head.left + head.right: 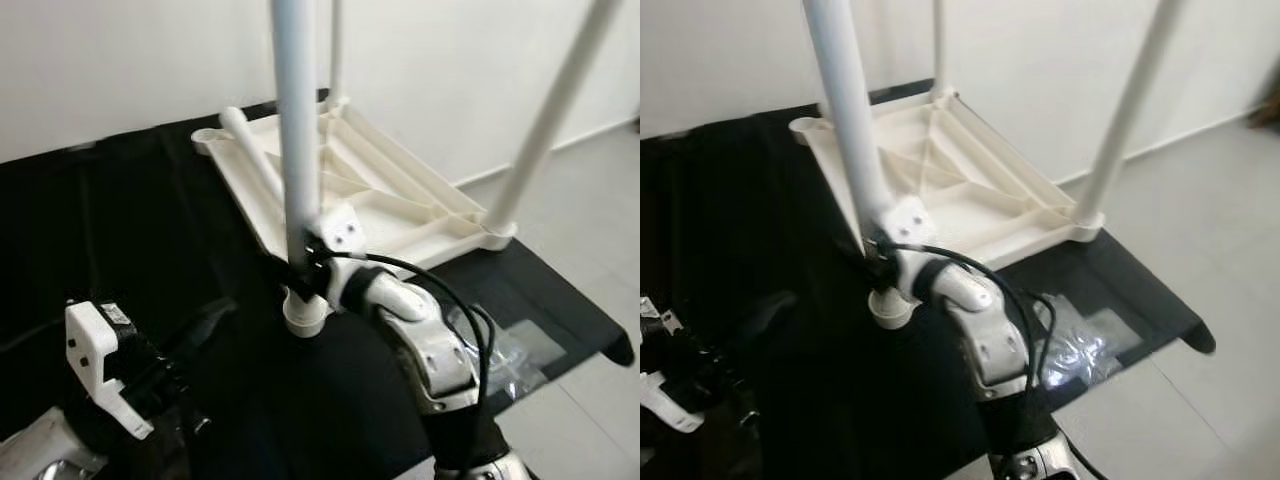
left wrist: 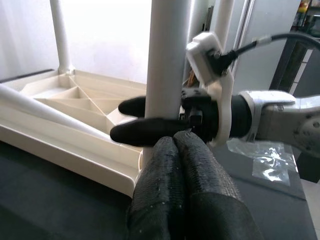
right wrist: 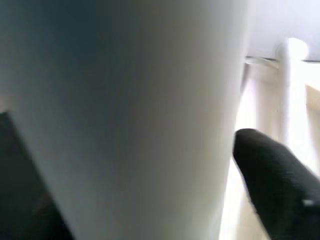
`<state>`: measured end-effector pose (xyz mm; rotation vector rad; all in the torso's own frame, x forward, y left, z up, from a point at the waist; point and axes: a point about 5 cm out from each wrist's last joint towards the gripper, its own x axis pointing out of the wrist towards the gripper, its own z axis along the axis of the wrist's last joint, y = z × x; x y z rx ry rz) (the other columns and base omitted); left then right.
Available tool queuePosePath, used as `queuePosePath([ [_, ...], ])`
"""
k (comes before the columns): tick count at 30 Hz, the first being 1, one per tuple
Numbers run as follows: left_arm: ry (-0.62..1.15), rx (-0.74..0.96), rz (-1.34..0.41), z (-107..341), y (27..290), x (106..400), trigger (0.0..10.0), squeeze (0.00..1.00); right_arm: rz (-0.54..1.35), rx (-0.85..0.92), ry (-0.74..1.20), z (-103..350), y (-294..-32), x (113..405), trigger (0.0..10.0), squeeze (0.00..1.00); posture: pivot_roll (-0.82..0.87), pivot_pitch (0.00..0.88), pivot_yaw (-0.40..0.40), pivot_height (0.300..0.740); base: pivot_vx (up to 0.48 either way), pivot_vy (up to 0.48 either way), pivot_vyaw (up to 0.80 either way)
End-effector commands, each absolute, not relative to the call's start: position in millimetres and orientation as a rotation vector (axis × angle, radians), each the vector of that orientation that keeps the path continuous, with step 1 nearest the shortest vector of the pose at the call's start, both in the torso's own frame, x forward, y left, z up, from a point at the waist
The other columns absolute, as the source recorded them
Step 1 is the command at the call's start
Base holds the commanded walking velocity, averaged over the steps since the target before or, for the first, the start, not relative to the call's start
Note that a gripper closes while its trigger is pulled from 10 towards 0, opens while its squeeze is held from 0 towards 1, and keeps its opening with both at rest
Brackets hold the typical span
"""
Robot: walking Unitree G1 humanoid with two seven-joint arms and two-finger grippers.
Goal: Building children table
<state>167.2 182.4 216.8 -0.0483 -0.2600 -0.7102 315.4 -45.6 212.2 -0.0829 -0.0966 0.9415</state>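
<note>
White plastic, the upturned children's tabletop (image 1: 400, 210) lies ribbed side up on a black cloth (image 1: 130, 230) that covers the counter, near the cloth's far edge by the pale wall. Three legs stand in its corner sockets: a near leg (image 1: 298, 130), one at the far corner (image 1: 336, 50) and one at the corner toward the tiled floor (image 1: 555, 110). A fourth leg (image 1: 250, 150) lies loose, slanting across the tabletop's remaining corner. The right hand (image 1: 312, 262) is clamped on the near leg just above its socket, one black finger on each side, as the left wrist view shows plainly; the right wrist view gives little beyond the leg's blurred white surface and one black fingertip (image 3: 272, 175). The left hand (image 2: 187, 165) hangs close in front of that leg, its two fingers pressed together and holding nothing. A crumpled clear plastic bag (image 1: 1080, 350) lies on the cloth between the tabletop and the cloth's near edge, beyond which grey floor tiles (image 1: 600, 220) open out.
</note>
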Motion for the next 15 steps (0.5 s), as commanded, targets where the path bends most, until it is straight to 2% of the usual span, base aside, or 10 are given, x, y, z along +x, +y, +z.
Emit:
queuePosePath([
  [1, -0.247, -0.049, -0.704, 214, 184, 167, 10.0, 0.0, 1.068, -0.067, -0.151, 228, -47, 319, 10.0, 1.0, -0.03, 0.175, -0.015, 0.74, 0.0, 0.0, 0.0],
  [3, -0.246, -0.051, -0.705, 213, 183, 166, 10.0, 0.0, 1.193, -0.099, -0.149, 236, -56, 328, 10.0, 1.0, -0.03, 0.175, -0.015, 0.74, 0.0, 0.0, 0.0],
  [5, -0.246, -0.051, -0.705, 213, 183, 166, 10.0, 0.0, 1.193, -0.099, -0.149, 236, -56, 328, 10.0, 1.0, -0.03, 0.175, -0.015, 0.74, 0.0, 0.0, 0.0],
  [6, -0.243, -0.055, -0.706, 213, 182, 165, 10.0, 0.0, 1.309, -0.133, -0.154, 243, -60, 333, 10.0, 0.0, -0.02, 0.18, -0.012, 0.74, 0.0, 0.0, 0.0],
  [12, -0.229, -0.052, -0.706, 213, 182, 162, 10.0, 0.0, 1.525, -0.139, -0.156, 262, -59, 342, 10.0, 0.0, 0.0, 0.196, -0.009, 0.74, 0.0, 0.0, 0.0],
  [15, -0.229, -0.052, -0.704, 213, 182, 161, 10.0, 0.0, 1.56, -0.138, -0.153, 263, -58, 342, 10.0, 0.0, 0.0, 0.198, -0.01, 0.74, 0.0, 0.0, 0.0],
])
